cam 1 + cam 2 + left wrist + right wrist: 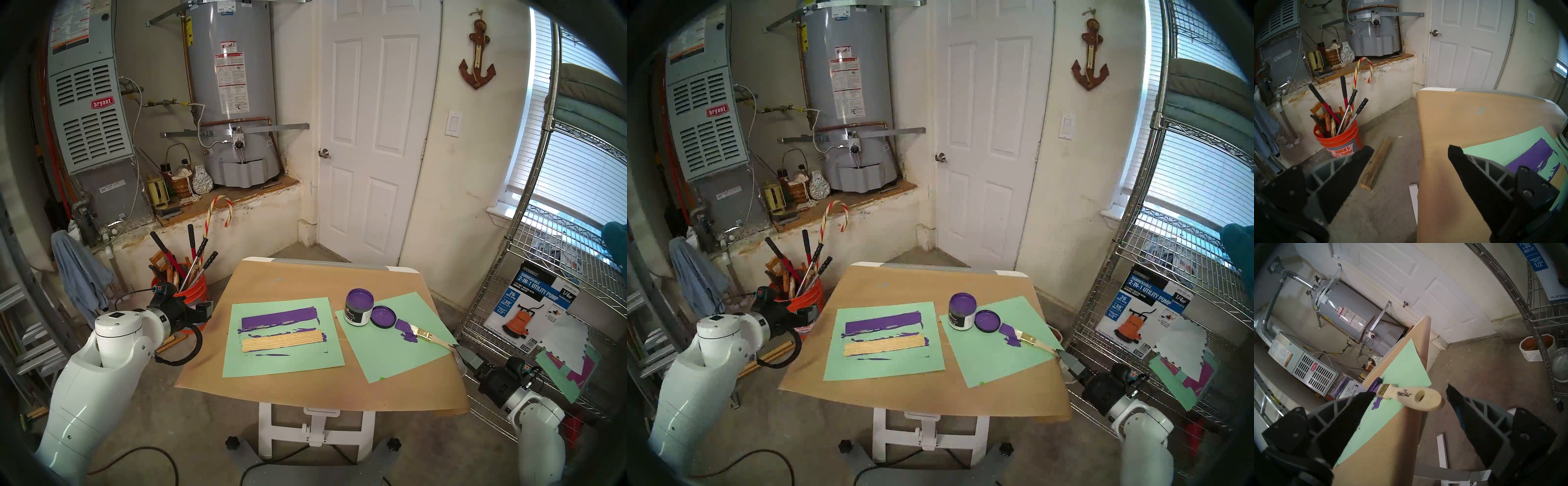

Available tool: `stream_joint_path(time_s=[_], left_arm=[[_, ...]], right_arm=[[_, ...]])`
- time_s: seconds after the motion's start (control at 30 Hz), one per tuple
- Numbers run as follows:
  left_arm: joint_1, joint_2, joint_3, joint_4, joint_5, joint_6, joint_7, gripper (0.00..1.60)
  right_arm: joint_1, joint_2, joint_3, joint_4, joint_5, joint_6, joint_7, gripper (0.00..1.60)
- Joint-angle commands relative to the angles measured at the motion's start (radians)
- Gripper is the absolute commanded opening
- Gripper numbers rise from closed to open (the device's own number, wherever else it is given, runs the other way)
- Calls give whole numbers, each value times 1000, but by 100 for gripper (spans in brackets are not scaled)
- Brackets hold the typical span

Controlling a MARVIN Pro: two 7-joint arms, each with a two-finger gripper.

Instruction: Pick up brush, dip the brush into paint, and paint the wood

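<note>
The brush (431,336) lies on the right green sheet, its purple bristles toward the lid and its pale handle over the table's right edge. My right gripper (458,351) is open at that edge. In the right wrist view the handle (1417,396) lies between the open fingers (1362,405), untouched. The open jar of purple paint (359,307) stands behind the brush. The ribbed wood strip (281,342) lies pale tan on the left green sheet. My left gripper (203,310) is open and empty off the table's left edge, also in its wrist view (1411,149).
A black lid (383,316) smeared purple lies beside the jar. A flat purple stripe (280,318) marks the left sheet behind the strip. An orange bucket of tools (190,288) stands left of the table. A wire shelf (543,271) stands close on the right.
</note>
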Motion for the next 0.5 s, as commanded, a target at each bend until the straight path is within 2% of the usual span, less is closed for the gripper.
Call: stream_joint_path(time_s=[0.0,0.03,0.23,0.33,0.47], left_arm=[[-4,2,-9,-14,-2,-2,1,160],[-4,2,-9,-14,-2,-2,1,160],[-4,2,-9,-14,-2,-2,1,160],[-4,2,-9,-14,-2,-2,1,160],[-4,2,-9,-14,-2,-2,1,160]], right_arm=[[11,4,1,-18,0,-4,0,149],[11,3,1,-18,-1,-5,-1,152],[8,3,1,-22,-4,-6,-4,150],[6,3,2,-26,-4,-5,-9,134],[3,2,2,-33,-3,-5,-9,125]])
